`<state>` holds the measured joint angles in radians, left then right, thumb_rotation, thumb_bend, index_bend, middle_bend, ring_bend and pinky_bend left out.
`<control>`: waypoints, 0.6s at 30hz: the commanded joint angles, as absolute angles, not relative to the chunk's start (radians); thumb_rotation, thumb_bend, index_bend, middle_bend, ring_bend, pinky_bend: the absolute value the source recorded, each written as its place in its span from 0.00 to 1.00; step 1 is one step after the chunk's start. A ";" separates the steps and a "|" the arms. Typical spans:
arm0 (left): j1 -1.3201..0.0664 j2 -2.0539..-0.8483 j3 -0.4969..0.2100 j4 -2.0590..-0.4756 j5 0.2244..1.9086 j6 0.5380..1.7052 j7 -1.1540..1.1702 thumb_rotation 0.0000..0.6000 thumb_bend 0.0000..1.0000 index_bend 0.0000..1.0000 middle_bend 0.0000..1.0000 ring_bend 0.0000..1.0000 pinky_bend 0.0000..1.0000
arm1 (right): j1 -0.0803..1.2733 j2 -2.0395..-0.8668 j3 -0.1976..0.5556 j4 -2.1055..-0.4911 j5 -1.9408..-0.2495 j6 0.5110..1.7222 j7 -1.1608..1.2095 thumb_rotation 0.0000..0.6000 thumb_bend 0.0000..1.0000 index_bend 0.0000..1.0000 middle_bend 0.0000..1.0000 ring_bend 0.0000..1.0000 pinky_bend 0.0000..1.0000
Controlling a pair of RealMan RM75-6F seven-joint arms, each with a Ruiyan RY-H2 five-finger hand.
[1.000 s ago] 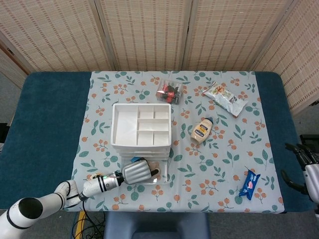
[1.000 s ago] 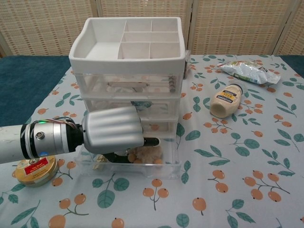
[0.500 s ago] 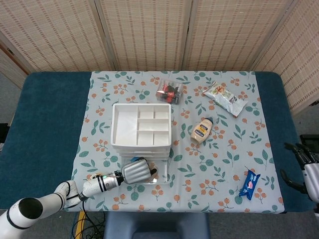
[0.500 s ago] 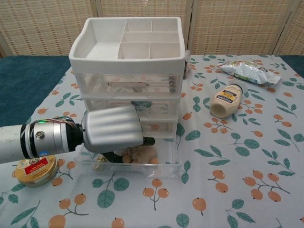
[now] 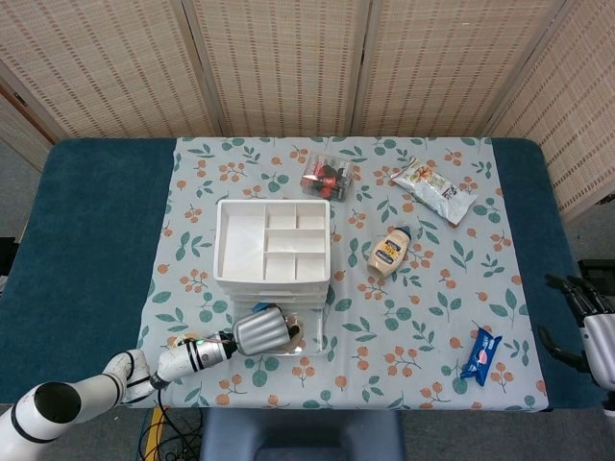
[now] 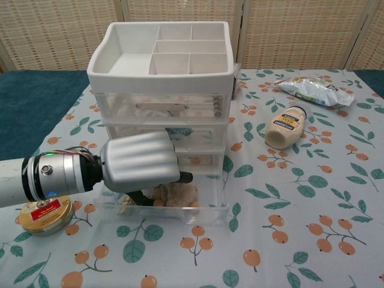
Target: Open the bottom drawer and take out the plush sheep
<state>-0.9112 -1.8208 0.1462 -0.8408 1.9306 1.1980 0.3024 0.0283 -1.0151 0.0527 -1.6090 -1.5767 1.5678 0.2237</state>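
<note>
Reaching into the open bottom drawer [image 6: 207,210] of the drawer unit [image 6: 162,78], the left hand [image 6: 139,166] lay curled over the plush sheep [image 6: 175,194]; whether it gripped the sheep could not be told. The right hand [image 5: 588,305] hung well right of the drawer unit, fingers loosely apart, holding nothing.

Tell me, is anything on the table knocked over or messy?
The mayonnaise bottle lies on its side beside the drawer unit. Nothing has spilled. The bottom drawer stands pulled out, with the left hand reaching in.
</note>
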 commanded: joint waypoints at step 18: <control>-0.901 -1.826 0.148 -0.840 1.922 1.217 0.273 1.00 0.34 0.59 1.00 1.00 1.00 | 0.029 -1.013 0.053 -1.613 -1.575 1.568 0.220 1.00 0.37 0.12 0.24 0.18 0.25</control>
